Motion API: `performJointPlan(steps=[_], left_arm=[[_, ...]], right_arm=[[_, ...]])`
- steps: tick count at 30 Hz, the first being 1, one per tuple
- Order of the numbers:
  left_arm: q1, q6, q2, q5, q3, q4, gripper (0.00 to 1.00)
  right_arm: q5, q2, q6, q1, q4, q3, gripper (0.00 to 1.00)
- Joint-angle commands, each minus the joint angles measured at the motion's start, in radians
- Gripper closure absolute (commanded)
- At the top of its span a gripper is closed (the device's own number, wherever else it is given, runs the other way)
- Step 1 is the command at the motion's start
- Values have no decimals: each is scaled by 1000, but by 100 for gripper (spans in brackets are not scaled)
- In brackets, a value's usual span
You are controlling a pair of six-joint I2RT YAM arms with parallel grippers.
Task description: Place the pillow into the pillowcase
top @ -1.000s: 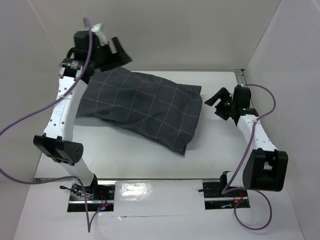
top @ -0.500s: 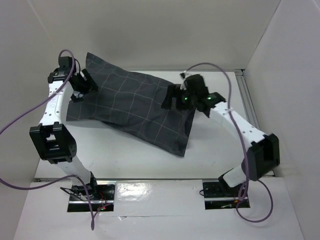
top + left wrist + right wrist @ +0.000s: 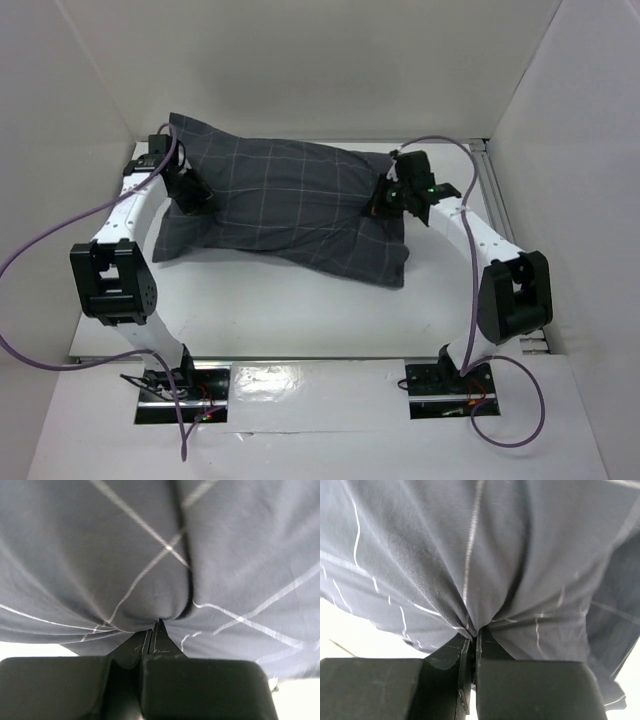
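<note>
On the white table (image 3: 300, 310) lies the bulging pillowcase (image 3: 290, 205), left gripper (image 3: 192, 192) and right gripper (image 3: 386, 200) pinched tight on cloth at its ends, pillow seemingly inside; next, I'd say, shake it down.

The right gripper (image 3: 474, 639) has its fingers (image 3: 492, 650) pinched together on a gathered fold of the pillowcase (image 3: 485, 555); creases radiate from the pinch; white bench (image 3: 355, 635) shows at left.
</note>
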Motion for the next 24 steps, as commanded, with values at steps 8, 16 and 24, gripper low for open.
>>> performJointPlan(steps=[8, 16, 24], left_arm=[[-59, 29, -198, -29, -112, -43, 100], [-100, 85, -295, -149, 109, -150, 33], [-128, 161, -515, -103, 155, -34, 7]], right_arm=[[263, -30, -116, -182, -140, 99, 100], [396, -82, -147, -191, -242, 257, 0], [783, -123, -147, -191, -457, 480, 0]])
